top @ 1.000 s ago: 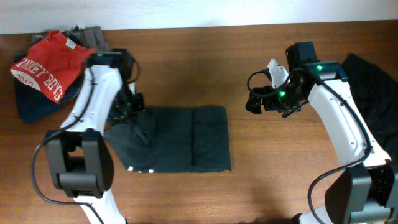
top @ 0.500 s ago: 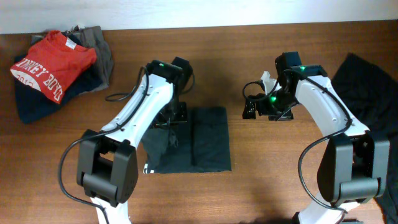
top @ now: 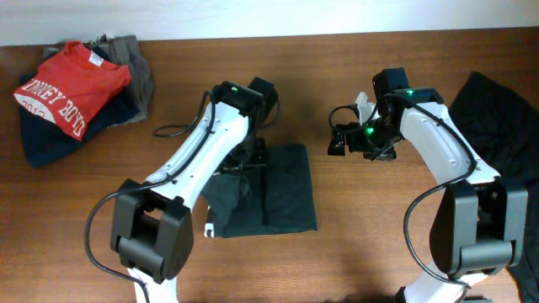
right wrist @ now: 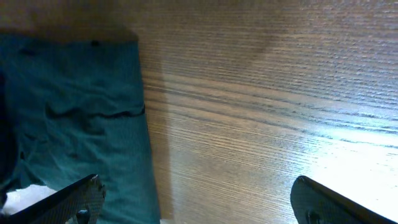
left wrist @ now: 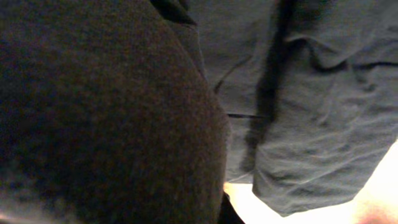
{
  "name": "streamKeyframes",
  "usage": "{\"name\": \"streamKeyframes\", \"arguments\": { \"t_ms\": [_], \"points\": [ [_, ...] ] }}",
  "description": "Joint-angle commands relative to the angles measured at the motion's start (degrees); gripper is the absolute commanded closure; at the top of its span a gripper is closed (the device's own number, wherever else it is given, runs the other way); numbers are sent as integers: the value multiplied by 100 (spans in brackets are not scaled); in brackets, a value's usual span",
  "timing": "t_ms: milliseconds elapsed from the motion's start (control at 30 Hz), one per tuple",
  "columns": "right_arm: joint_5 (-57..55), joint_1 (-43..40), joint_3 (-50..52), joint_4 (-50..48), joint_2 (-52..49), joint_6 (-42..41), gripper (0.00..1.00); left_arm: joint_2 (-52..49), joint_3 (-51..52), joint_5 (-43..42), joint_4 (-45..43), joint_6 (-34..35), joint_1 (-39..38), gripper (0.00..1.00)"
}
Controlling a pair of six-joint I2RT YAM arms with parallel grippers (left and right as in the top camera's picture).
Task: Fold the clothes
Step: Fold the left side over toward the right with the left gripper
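The left arm [top: 198, 164] rises from its base at the near edge, leans to the right and bends at the top, so the wrist turns back down. The left gripper [top: 247, 158] points downward with its jaws closed. The right arm [top: 438, 151] bends toward the left. The right gripper [top: 339, 141] holds its fingers [right wrist: 81, 196] wide apart and is empty.

The left arm [top: 198, 156] reaches over the folded black T-shirt [top: 286, 194], the right arm [top: 434, 139] hanging just beside it.
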State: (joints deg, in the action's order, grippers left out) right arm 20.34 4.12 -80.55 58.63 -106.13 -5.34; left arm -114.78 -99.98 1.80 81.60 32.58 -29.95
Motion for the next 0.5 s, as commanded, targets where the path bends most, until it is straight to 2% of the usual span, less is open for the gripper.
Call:
{"name": "streamKeyframes", "arguments": {
  "t_ms": [0,300,467],
  "points": [
    [-201,-4,15,-11,-111,-120,0,2,-98,120,-59,264,-192,99],
    [-173,0,15,-50,-767,-118,0,2,-98,358,-254,354,-601,99],
    [-131,0,15,-103,-807,-118,0,2,-98,409,-492,387,-973,97]
  ]
}}
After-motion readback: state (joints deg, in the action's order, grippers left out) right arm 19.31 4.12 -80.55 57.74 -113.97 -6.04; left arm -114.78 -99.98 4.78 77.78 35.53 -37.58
